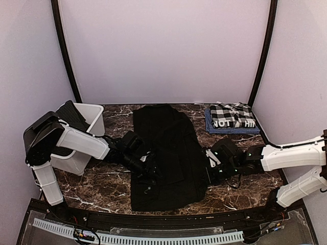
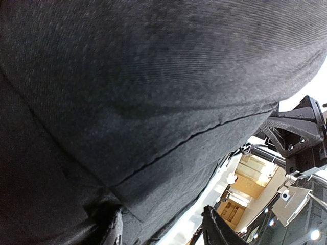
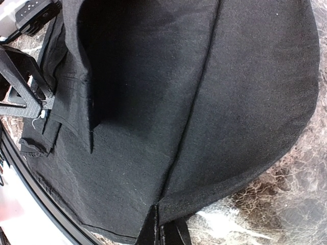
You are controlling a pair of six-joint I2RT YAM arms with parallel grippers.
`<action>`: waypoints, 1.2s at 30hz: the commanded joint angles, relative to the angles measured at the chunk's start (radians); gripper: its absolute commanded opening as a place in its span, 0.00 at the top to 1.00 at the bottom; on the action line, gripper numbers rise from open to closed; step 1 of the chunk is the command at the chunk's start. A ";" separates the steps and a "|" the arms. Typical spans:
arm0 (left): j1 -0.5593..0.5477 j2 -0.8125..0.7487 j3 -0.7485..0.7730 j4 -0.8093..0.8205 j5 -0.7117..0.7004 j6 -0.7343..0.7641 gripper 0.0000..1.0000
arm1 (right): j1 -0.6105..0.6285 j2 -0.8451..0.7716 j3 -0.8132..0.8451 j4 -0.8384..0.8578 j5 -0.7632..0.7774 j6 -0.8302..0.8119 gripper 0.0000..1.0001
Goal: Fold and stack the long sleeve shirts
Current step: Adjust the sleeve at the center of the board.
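A black long sleeve shirt point(image 1: 164, 153) lies spread lengthwise on the marble table point(image 1: 240, 191). My left gripper point(image 1: 146, 167) is over the shirt, in from its left edge. In the left wrist view its fingers point(image 2: 217, 227) stand apart, and black cloth point(image 2: 153, 102) drapes over the left one and fills most of the frame. My right gripper point(image 1: 210, 166) is at the shirt's right edge, shut on a fold of the black cloth point(image 3: 204, 102) at the hem point(image 3: 159, 224). A folded black-and-white checked shirt point(image 1: 232, 118), blue-edged and lettered "NOT", rests at the back right.
A white plastic bin point(image 1: 88, 127) stands at the left edge of the table, behind my left arm. Purple walls close in the back and both sides. A black rail point(image 1: 153, 219) runs along the near edge.
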 commanded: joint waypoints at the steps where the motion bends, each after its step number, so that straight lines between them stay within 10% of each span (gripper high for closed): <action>1: -0.014 0.014 -0.006 0.001 -0.019 -0.050 0.48 | 0.011 -0.021 -0.022 0.041 0.011 0.011 1.00; 12: -0.022 0.062 0.060 0.036 -0.051 -0.105 0.46 | 0.011 -0.021 -0.027 0.053 0.009 0.007 1.00; 26: -0.022 0.026 0.073 0.071 -0.101 -0.128 0.98 | 0.010 -0.026 -0.029 0.051 0.010 0.010 1.00; 36: -0.020 -0.076 0.158 -0.078 -0.239 0.009 1.00 | 0.011 -0.041 -0.025 0.019 0.032 0.008 1.00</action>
